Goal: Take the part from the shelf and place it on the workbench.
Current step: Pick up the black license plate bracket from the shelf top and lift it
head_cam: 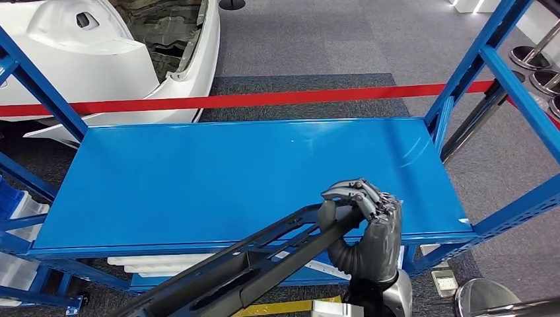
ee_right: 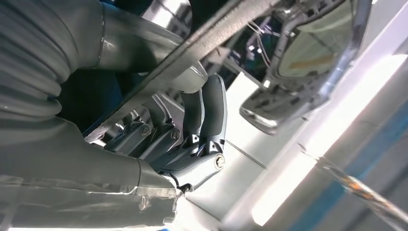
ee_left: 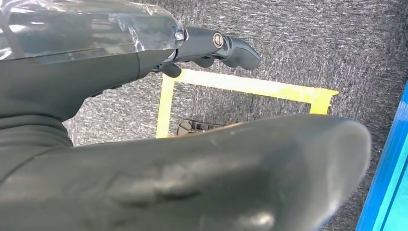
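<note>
Over the blue workbench's [head_cam: 198, 178] front edge, the right robot hand [head_cam: 363, 224] grips the black part [head_cam: 264, 261].

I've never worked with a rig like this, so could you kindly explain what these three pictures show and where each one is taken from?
This is a two-legged humanoid robot with silver arms and many-fingered hands. The wide picture comes from a camera high on its body, looking down at a blue metal shelf rack whose top surface is bare. A red barrier tape and a white car body lie beyond it. The right hand grips one end of a long black plastic frame part, held at the shelf's front edge. The other two pictures come from cameras at the wrists. The right wrist view shows the same hand closed round the part from close behind. The left wrist view shows the left hand over grey carpet marked with yellow floor tape; it is open and holds nothing.
</note>
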Robot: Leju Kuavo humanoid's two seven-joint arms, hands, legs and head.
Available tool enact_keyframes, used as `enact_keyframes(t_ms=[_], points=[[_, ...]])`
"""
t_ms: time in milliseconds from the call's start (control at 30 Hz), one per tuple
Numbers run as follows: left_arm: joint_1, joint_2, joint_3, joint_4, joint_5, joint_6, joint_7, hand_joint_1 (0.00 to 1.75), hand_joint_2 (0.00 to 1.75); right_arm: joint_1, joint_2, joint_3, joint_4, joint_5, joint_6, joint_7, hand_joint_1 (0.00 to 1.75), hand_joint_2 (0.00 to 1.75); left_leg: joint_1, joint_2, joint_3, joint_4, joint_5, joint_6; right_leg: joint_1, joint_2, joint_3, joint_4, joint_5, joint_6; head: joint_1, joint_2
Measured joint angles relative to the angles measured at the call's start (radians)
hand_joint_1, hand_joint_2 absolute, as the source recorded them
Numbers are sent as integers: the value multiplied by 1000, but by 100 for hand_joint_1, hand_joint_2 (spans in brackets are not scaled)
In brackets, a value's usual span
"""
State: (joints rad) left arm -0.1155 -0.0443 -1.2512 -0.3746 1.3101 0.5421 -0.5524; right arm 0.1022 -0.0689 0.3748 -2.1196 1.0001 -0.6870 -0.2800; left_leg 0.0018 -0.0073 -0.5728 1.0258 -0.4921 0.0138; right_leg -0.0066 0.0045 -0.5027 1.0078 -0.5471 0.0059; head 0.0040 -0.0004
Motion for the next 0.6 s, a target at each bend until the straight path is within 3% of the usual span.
enact_keyframes(t_ms=[167,400,600], points=[[0,0,0,0,-1,0,0,0,0,31,54,-10,11,-8,0,-17,175,175,0,0,0,0,0,0,0,0,0,0,0,0,0,0],[0,0,0,0,1,5,5,0,0,45,88,-27,16,-36,0,-36,175,175,0,1,0,0,0,0,0,0,0,0,0,0,0,0],[0,0,0,0,7,11,8,0,0,45,87,-27,17,44,0,60,175,175,0,1,0,0,0,0,0,0,0,0,0,0,0,0]])
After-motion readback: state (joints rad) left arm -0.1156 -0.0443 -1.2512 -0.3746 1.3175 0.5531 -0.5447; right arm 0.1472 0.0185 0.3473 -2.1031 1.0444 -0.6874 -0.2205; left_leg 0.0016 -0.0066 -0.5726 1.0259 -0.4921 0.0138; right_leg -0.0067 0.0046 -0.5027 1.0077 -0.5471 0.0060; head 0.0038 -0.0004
